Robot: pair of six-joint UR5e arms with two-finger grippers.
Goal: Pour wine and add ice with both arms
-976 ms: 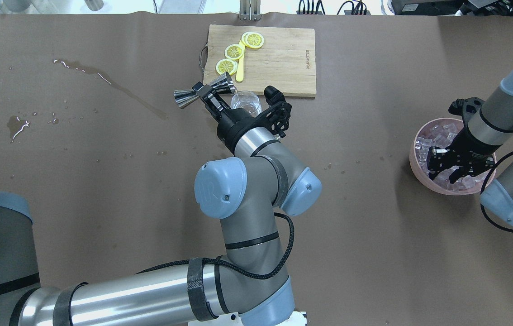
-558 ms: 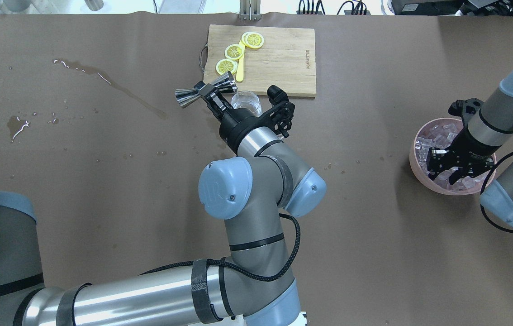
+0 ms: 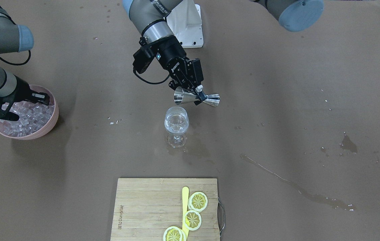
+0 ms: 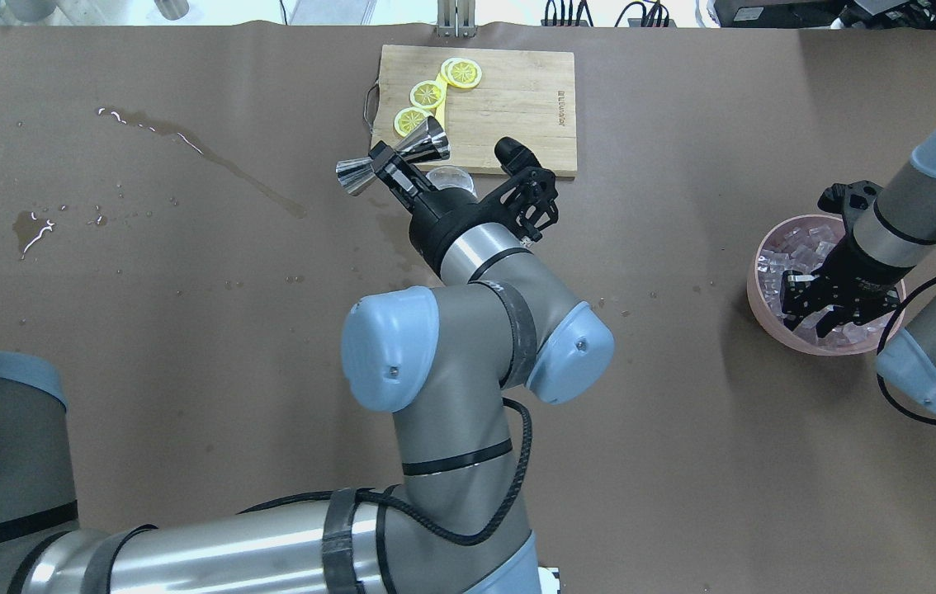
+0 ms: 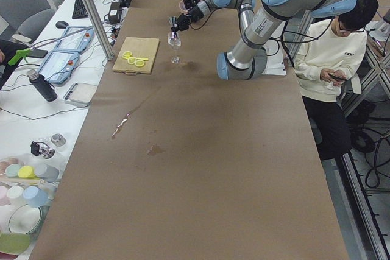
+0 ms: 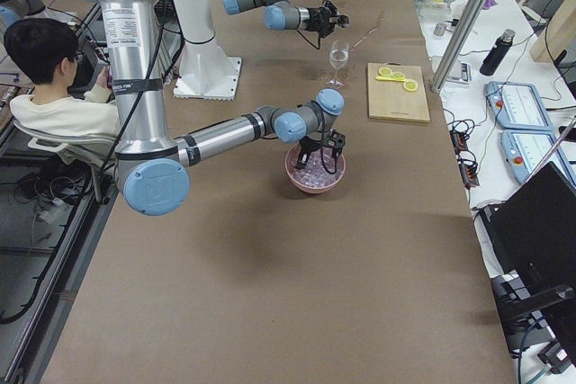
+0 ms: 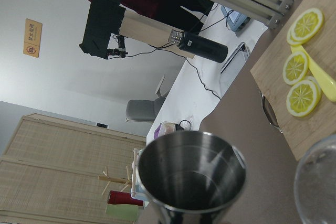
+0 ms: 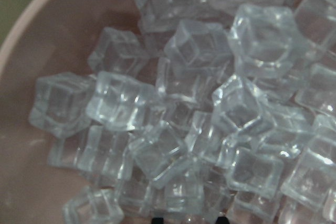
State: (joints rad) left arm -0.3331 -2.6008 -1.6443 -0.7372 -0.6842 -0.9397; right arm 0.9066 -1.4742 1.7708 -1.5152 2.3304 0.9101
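My left gripper (image 3: 199, 95) is shut on the waist of a steel double-ended jigger (image 3: 196, 97), held tilted above and just behind the wine glass (image 3: 176, 123). The glass stands upright with clear wine (image 3: 176, 126) in its bowl. In the left wrist view the jigger's cup (image 7: 194, 177) looks nearly empty, with the glass rim (image 7: 320, 182) beside it. My right gripper (image 4: 816, 318) is open, its fingers down in the pink bowl (image 4: 761, 305) among the ice cubes (image 8: 199, 103); I cannot tell whether a cube is between the fingers.
A bamboo cutting board (image 4: 517, 107) with several lemon slices (image 4: 427, 95) and a yellow tool lies beyond the glass. Brownish wet streaks (image 4: 212, 157) and stains (image 4: 29, 227) mark the table's left side. A seated person (image 5: 332, 59) is beside the table.
The left gripper has tipped the jigger's mouth up off the glass rim and shifted right and farther away; the pouring stream has stopped. The right gripper stays in the ice bowl, barely moved.
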